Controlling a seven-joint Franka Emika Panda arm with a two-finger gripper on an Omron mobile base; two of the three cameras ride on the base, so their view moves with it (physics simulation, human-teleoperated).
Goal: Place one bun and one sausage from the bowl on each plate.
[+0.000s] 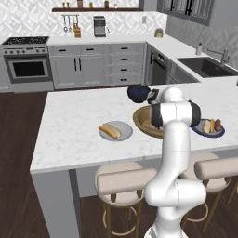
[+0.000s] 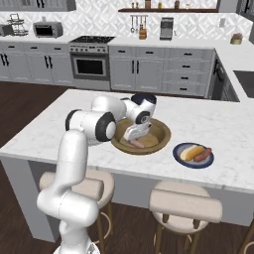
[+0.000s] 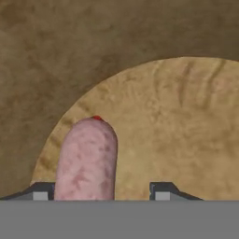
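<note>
Sausage [image 3: 86, 158] lies on the flat floor of the brown wooden bowl [image 2: 161, 130], pink and mottled. In the hand view it sits at about 7 o'clock, close to the left finger tip [image 3: 41, 192], and its round end points up to 12 o'clock. The right finger tip [image 3: 161, 191] stands apart from the sausage, with bare bowl floor between them. The tool [image 3: 100, 192] looks part way open, and I cannot tell if it grips the sausage or not.

The bowl sits on the white desk [image 1: 69, 121]. In the right base view the tool [image 2: 134, 141] is down inside the bowl, and the sausage [image 2: 137, 144] shows as a small pink thing under it. The bowl's wall rises all round the tool, nearest on the arm's side.

The dark blue plate [image 2: 179, 158] is just beside the bowl at 4 o'clock in the right base view. It holds one bun [image 2: 191, 152] and one sausage [image 2: 203, 155]. It lies near the front edge of the desk. The grey plate [image 1: 125, 135] is at 9 o'clock from the bowl in the left base view, a little apart from it, and holds a bun [image 1: 109, 130]. A dark joint cap of the arm shows just behind the wooden bowl at 12 o'clock.

The desk is wide and bare to the left of the grey plate. Stools [image 2: 186, 206] stand under the front edge.

The arm [image 2: 74, 163] goes up from the base, bends at a big elbow, then reaches forward and down into the bowl.
</note>
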